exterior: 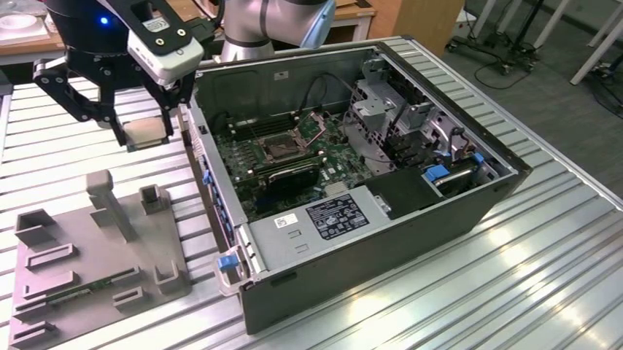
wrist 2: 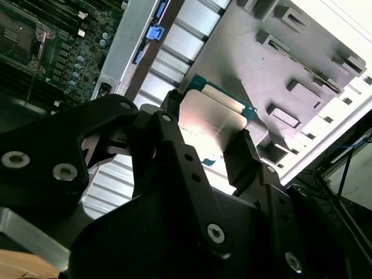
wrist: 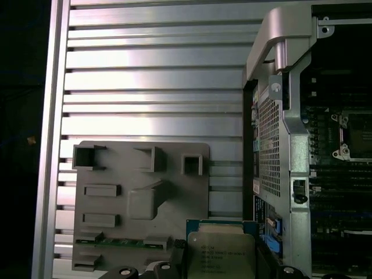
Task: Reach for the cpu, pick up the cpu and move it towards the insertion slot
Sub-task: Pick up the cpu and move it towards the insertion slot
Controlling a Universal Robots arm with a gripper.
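Note:
The cpu [exterior: 146, 133], a small flat square chip with a pale metal face, hangs in the air over the slatted table, just off the open computer case's side wall on the exterior view's left. My gripper [exterior: 149, 130] is shut on it, one black finger on each of two opposite edges. Both wrist views show the cpu [wrist 2: 212, 125] [wrist: 221, 256] clamped between the fingers [wrist 2: 247, 154] [wrist: 178, 251]. The insertion slot [exterior: 277, 149], a metal-framed square socket on the green motherboard, lies inside the case and apart from the cpu; it also shows in both wrist views [wrist: 354, 136] [wrist 2: 14, 35].
A grey plastic tray [exterior: 87, 270] with raised blocks lies on the table at the exterior view's lower left, with a green memory stick [exterior: 78, 288] in it. The case's side wall [exterior: 200, 157] stands between the cpu and the motherboard. Drive cages [exterior: 399, 124] fill the case's far side.

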